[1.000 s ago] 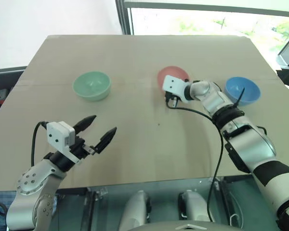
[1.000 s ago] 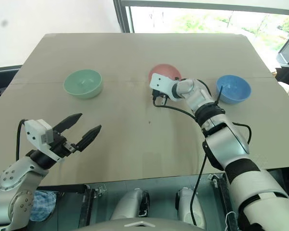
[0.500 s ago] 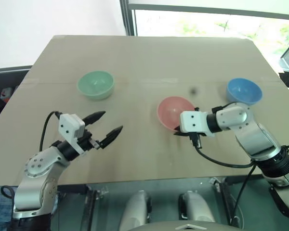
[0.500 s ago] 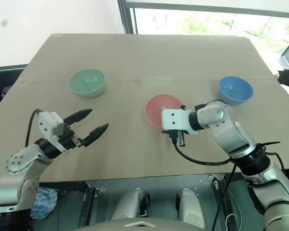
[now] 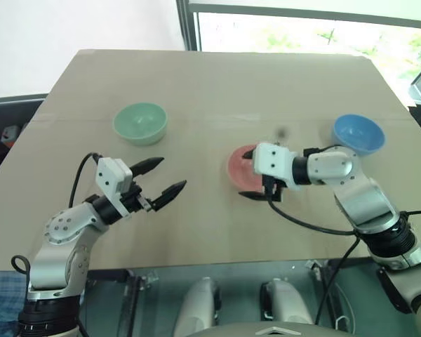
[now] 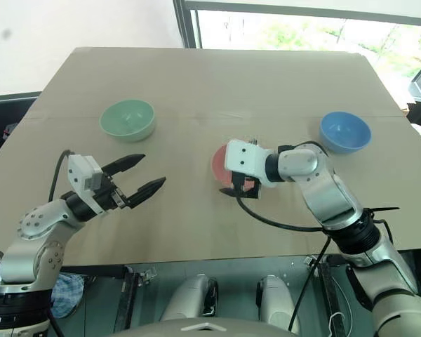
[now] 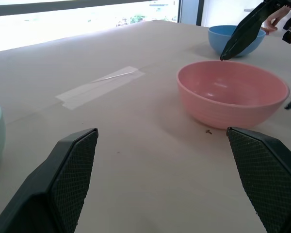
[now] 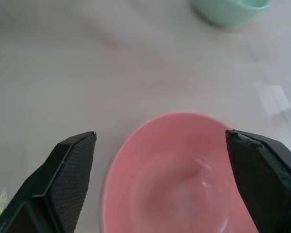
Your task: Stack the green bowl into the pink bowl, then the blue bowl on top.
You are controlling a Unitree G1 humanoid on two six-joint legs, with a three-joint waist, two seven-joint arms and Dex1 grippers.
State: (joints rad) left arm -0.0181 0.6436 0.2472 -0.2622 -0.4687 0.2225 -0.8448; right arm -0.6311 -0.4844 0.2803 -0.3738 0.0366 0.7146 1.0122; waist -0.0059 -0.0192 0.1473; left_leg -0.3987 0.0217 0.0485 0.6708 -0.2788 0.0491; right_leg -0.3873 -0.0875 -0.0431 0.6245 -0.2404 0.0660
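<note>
right gripper (image 8: 160,160): jaws spread wide, holding nothing, poised just over the pink bowl, one finger (image 7: 242,31) seen above its far rim
left gripper (image 5: 161,177): jaws wide apart, empty, off the table (image 5: 210,84), pointing toward the pink bowl
pink bowl (image 7: 232,92): upright near table centre, empty, under the right gripper, well apart from the left one
green bowl (image 5: 140,123): upright, empty, far-left part of the table, beyond the left gripper, not touched
blue bowl (image 5: 358,133): upright, far right side, beyond the right arm, apart from the pink bowl
look: all three plain, smooth, same size, none stacked
</note>
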